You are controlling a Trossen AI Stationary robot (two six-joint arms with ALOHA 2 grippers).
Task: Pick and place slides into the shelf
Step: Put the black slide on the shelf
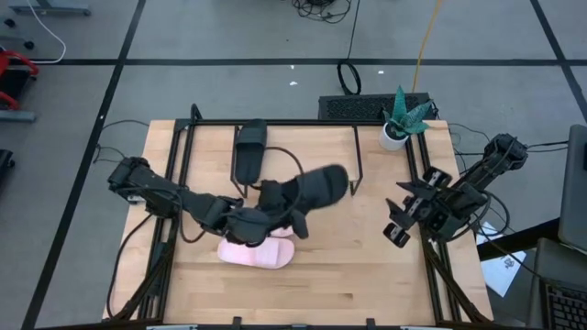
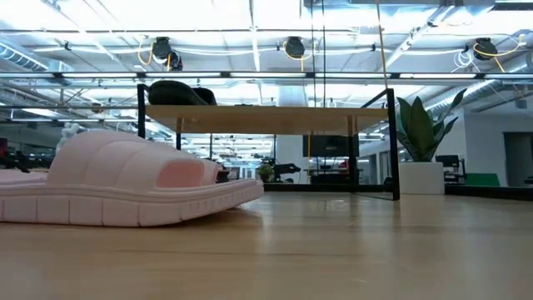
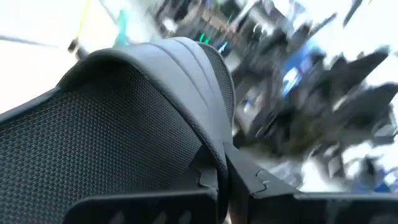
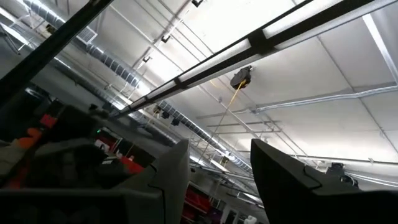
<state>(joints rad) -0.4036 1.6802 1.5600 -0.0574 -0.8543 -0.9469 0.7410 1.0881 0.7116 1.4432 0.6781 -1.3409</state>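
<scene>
From above, the left gripper [image 1: 275,203] is clamped shut on a black slide [image 1: 316,186], held over mid-table just above a pink slide [image 1: 257,252], while a second black slide [image 1: 249,151] lies on the shelf [image 1: 312,137]. The low view shows neither arm, only the pink slide [image 2: 125,187] on the wood and the shelf [image 2: 275,117] behind. The right gripper [image 1: 401,220] waits at the table's right edge, fingers [image 4: 168,180] partly apart and empty.

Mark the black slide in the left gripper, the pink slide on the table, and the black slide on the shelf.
Held black slide [image 1: 316,186], high view, on its sole.
Pink slide [image 2: 125,171], low view, on its strap.
Black slide on the shelf [image 1: 249,151], high view, on its footbed.
</scene>
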